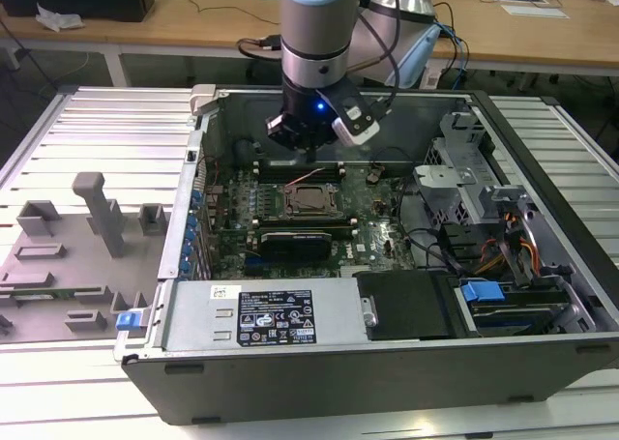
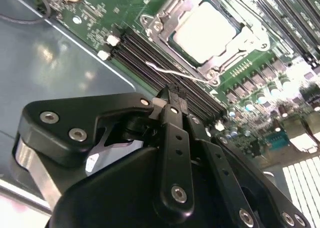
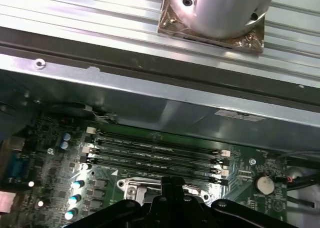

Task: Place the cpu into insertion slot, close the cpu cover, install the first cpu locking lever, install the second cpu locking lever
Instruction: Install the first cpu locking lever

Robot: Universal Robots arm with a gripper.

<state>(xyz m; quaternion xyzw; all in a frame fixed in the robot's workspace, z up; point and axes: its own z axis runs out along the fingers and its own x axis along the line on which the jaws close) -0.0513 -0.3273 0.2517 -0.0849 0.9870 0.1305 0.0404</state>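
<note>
Tool: we are seeing the tool (image 1: 308,150) hanging inside the open computer case (image 1: 387,367), just above the circuit board (image 1: 372,229). In both wrist views (image 2: 171,93) (image 3: 167,189) its fingers are pressing together, clenched on nothing.
Arm: we are watching the arm (image 1: 314,24) reaching straight down into the case from above.
Cpu: we are finding the cpu (image 2: 205,30) lying flat in the insertion slot (image 2: 148,21), its pale metal top facing up. In the exterior view it (image 1: 310,200) is sitting just below the tool.
Cpu cover: we are reading the cpu cover (image 2: 227,53) as lying down around the chip, framing it on all sides.
Locking lever: we are noticing one thin wire locking lever (image 2: 175,73) angling out from a corner of the slot and crossing over the memory slots (image 2: 142,51). The tool tip is hovering just beside it, and we cannot tell whether they are touching.
Memory slots: in the first wrist view we are seeing these long black rows (image 3: 155,155) running between the slot and the case wall.
Surroundings: the case is resting on a ribbed metal tabletop (image 1: 58,135), with grey fixtures (image 1: 97,208) standing at the exterior view's left.
</note>
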